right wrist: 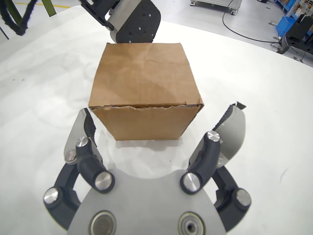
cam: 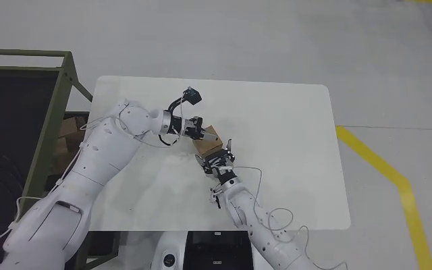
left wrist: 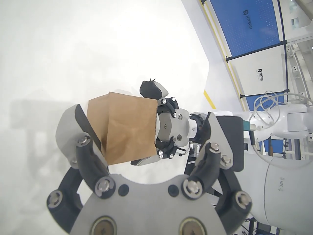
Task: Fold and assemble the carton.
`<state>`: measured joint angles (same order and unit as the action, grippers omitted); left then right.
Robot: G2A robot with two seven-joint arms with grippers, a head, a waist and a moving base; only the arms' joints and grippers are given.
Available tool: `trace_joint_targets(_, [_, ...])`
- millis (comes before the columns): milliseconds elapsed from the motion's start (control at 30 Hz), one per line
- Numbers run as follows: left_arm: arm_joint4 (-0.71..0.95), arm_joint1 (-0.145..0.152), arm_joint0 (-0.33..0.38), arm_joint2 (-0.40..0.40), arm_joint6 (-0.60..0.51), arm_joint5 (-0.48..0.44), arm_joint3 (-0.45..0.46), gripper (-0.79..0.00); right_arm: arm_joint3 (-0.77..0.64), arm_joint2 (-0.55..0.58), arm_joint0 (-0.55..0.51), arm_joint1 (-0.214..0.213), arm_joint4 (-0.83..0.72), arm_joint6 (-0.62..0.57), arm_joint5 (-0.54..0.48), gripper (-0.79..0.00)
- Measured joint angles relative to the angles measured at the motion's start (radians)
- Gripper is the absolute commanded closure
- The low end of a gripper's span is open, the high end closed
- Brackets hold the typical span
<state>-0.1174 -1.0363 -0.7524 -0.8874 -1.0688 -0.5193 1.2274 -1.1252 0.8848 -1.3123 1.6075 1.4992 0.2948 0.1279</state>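
Observation:
A small brown carton (cam: 208, 137) stands on the white table, folded into a closed cube (right wrist: 144, 86) with a ragged top seam facing my right gripper. My right gripper (right wrist: 159, 116) is open just in front of the carton, one fingertip on each side of its near face, not touching. My left gripper (left wrist: 144, 117) is open at the carton's opposite side. One of its fingers (left wrist: 84, 125) lies against a carton wall (left wrist: 127, 128), and its black pad (right wrist: 139, 23) rests at the far top edge. In the top view, the left gripper (cam: 196, 128) and right gripper (cam: 217, 158) flank the carton.
The white table (cam: 283, 115) has open surface to the right and back. A green metal rack (cam: 61, 88) with cardboard pieces (cam: 67, 131) stands off the table's left edge. A yellow floor line (cam: 381, 165) runs to the right.

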Motion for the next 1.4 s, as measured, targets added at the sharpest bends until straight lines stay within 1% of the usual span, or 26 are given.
trace_joint_targets(267, [0.008,-0.005,0.02,0.012,-0.027,-0.017,-0.022,-0.785,0.02,0.002,0.01,0.0,-0.013,0.022,-0.033,-0.785])
trace_joint_targets(733, [0.009,-0.013,0.05,0.037,-0.061,-0.054,-0.065,-0.785,0.013,0.003,0.019,-0.003,-0.007,0.026,-0.067,-0.785])
trace_joint_targets(867, [-0.021,-0.019,0.051,0.059,-0.047,-0.087,-0.086,-0.785,-0.005,-0.002,0.031,0.0,-0.009,-0.007,-0.066,-0.785])
trace_joint_targets(1000, [-0.026,-0.023,0.06,0.068,-0.037,-0.098,-0.101,-0.785,-0.006,-0.006,0.035,0.002,-0.01,-0.021,-0.057,-0.785])
trace_joint_targets(1167, [-0.024,-0.024,0.06,0.063,-0.003,-0.106,-0.116,-0.785,-0.003,-0.008,0.038,0.004,-0.01,-0.039,-0.044,-0.785])
trace_joint_targets(1400, [-0.027,-0.022,0.056,0.059,0.002,-0.11,-0.114,-0.785,0.002,-0.004,0.036,0.004,-0.013,-0.034,-0.046,-0.785])
